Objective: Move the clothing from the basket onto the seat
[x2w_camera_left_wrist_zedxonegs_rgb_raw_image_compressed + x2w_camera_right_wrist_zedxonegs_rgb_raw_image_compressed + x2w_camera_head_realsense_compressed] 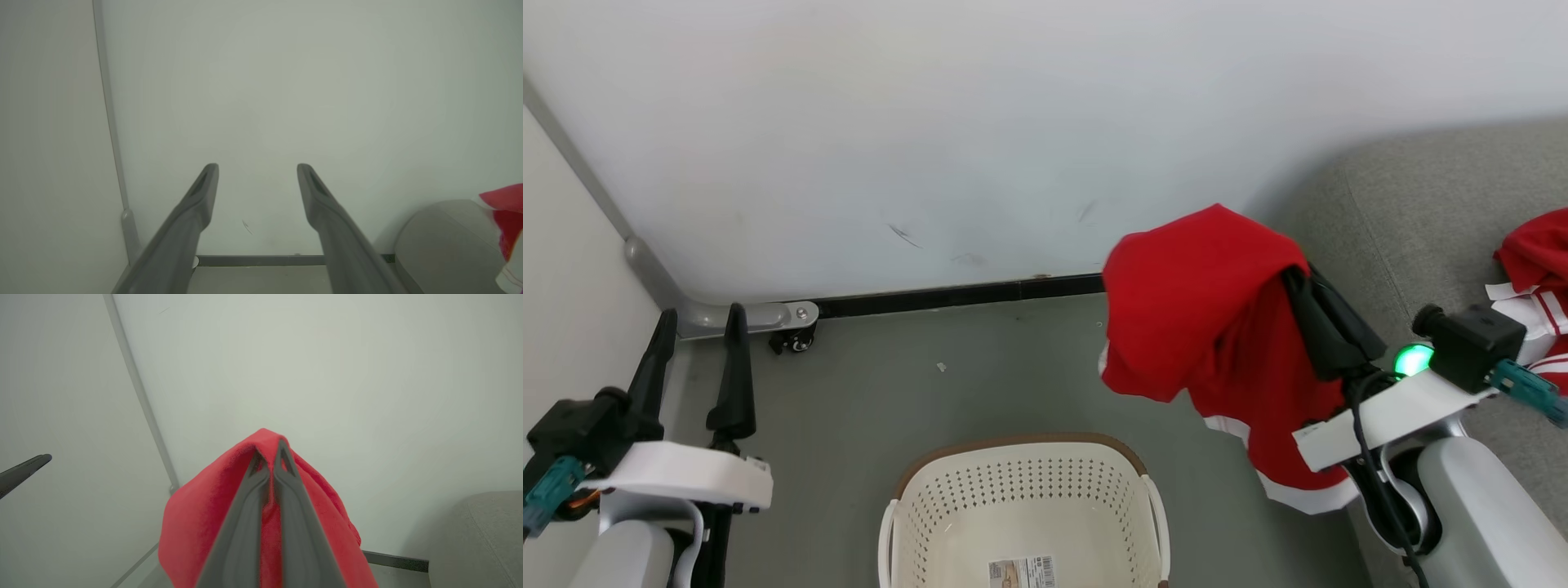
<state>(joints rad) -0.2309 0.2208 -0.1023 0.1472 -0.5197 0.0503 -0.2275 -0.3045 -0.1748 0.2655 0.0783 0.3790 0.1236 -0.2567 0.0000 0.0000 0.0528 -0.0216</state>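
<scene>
Right gripper [270, 451], clamped on a bright red fabric garment [1201, 310], hangs just left of the grey woven seat [1421, 204]; left gripper [701, 313] gapes.

- My head camera looks steeply down from above: basket [1023, 506] at six o'clock, seat [1421, 212] at three, wall [1013, 122] at twelve.
- My left wrist camera looks roughly level along the left gripper [258, 167] toward that wall.
- My right wrist camera faces likewise; both wrist views share the seat's corner at four o'clock.
</scene>
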